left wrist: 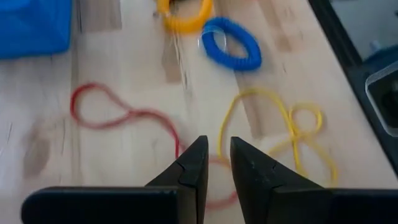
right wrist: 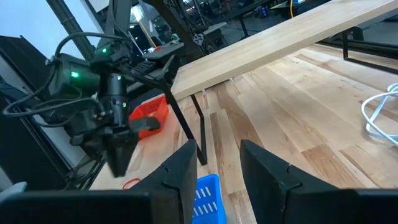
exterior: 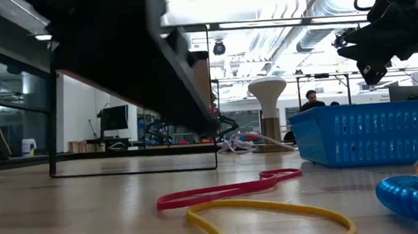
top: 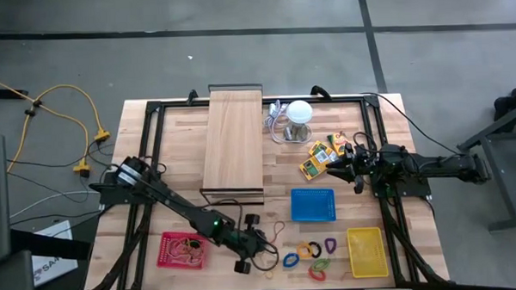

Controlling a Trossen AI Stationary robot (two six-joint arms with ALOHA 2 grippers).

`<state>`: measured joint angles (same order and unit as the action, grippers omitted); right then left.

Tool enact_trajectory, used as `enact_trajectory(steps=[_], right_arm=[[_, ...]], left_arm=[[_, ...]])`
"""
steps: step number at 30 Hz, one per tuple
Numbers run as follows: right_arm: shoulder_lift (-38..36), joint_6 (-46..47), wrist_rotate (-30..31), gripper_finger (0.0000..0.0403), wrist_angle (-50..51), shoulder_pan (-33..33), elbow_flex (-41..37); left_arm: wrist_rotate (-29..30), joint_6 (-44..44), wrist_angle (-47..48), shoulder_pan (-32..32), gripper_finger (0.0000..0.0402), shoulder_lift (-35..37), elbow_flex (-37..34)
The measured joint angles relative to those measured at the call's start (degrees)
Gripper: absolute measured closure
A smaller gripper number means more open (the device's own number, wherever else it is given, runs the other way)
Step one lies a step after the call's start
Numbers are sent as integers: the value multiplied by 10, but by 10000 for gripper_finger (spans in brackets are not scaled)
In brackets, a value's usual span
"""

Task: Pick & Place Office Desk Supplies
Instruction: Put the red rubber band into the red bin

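We see a red rubber band and a yellow rubber band lying loose on the tabletop near its front edge, with a blue coiled clip and a yellow one just beyond them. Our left hand hovers over the two bands, fingers slightly parted, gripping nothing. Behind sits a blue basket, with a yellow tray to the right and a red tray to the left of the bands. Our right hand hangs open and empty beside the yellow-orange packs.
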<state>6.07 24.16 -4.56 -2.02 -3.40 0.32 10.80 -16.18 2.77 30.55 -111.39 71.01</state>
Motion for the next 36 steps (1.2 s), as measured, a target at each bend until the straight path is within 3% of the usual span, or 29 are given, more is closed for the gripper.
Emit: enact_trajectory(steps=[36], right_arm=[[6, 0, 0, 292, 0, 0, 0]], left_arm=[[30, -44, 54, 34, 341, -31, 8]])
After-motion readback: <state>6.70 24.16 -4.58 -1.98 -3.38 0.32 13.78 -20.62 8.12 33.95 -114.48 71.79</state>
